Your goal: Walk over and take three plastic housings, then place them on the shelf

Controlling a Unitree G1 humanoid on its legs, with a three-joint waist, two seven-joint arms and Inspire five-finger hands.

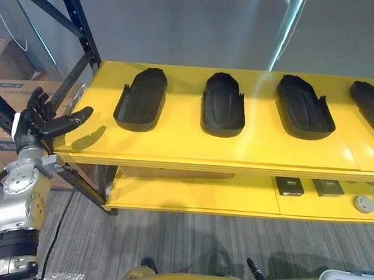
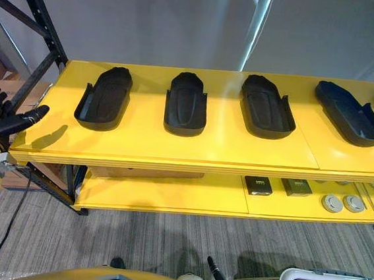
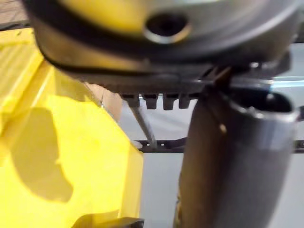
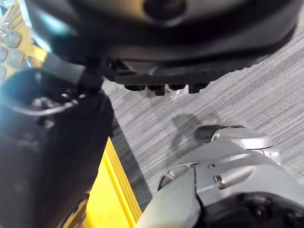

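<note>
- Right hand [image 4: 213,47] hangs low over the carpet; fingers spread, empty.
- Left hand [image 1: 43,123] at the yellow shelf [image 1: 252,149] corner, fingers spread, empty.
- Plastic housings [image 1: 141,99] sit in a row on the top shelf.
- Risk: the left hand is close to the rack upright [image 1: 77,10]; a hasty reach may clip it.

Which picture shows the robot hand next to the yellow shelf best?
The left eye view: the left robot hand shows whole, fingers relaxed, beside the yellow shelf corner. The right eye view has it right at the edge. The left wrist view sees its dark bulk from very close.
</note>
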